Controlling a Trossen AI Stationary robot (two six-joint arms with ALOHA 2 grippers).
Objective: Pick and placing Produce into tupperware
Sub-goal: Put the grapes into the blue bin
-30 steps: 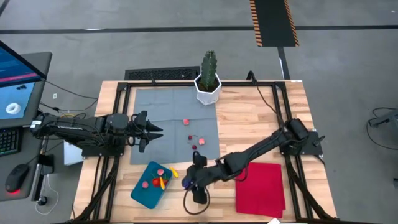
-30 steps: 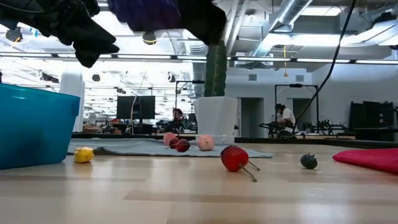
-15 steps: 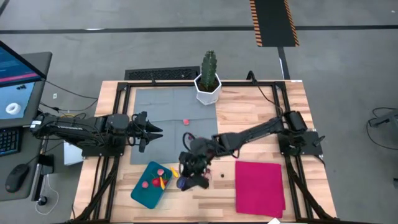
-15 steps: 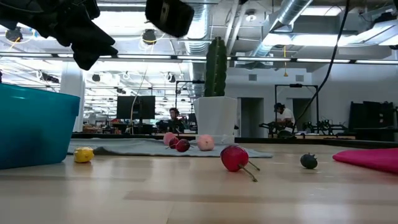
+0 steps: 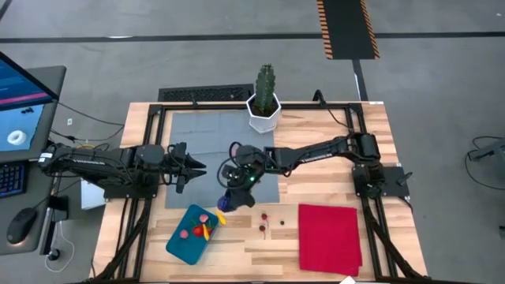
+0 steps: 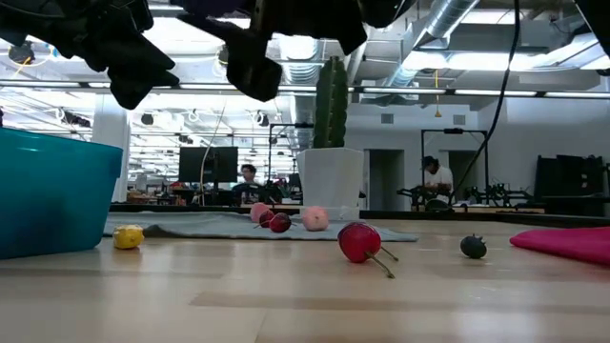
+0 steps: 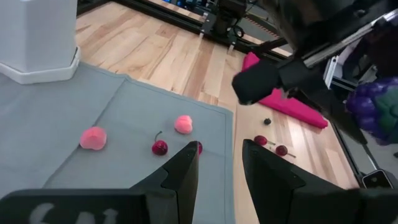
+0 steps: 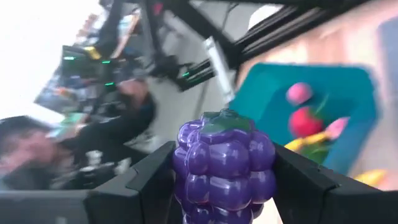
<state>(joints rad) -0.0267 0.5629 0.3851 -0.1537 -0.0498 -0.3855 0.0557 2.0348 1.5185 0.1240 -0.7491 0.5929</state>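
Right gripper [image 5: 226, 199]: raised above the front edge of the grey mat [image 5: 197, 134], just beside the far corner of the tupperware [image 5: 184, 244]; fingers [image 8: 155, 180] clamped on the purple grape bunch [image 8: 224, 163]
Grape bunch: upright between the fingers, green cap on top, clear of the desk [image 5: 316, 134]; seen as a small purple spot in the high view
Left gripper [image 5: 197, 167]: hovering over the left part of the grey mat, pointing toward the middle; fingers [image 7: 180, 177] slightly apart with nothing between them
Tupperware: teal, near the front left of the desk, lying at a slant; red, pink and yellow produce inside
Yellow piece [image 6: 128, 236]: on the desk just beside the tupperware wall
Mat produce: two pink pieces [image 7: 93, 137] and two dark cherries [image 7: 160, 147] resting on the grey mat, near one another but apart
Desk produce: two red cherries with stems [image 6: 359, 242] on bare wood, a smaller dark piece [image 6: 473, 247] further toward the red cloth [image 5: 330, 237], possibly another cherry, too small to tell
Cactus [image 5: 264, 87]: in a white pot at the far edge of the mat, upright
Red cloth: flat at the front right of the desk, well apart from the tupperware
Background: people seated at screens in the room beyond
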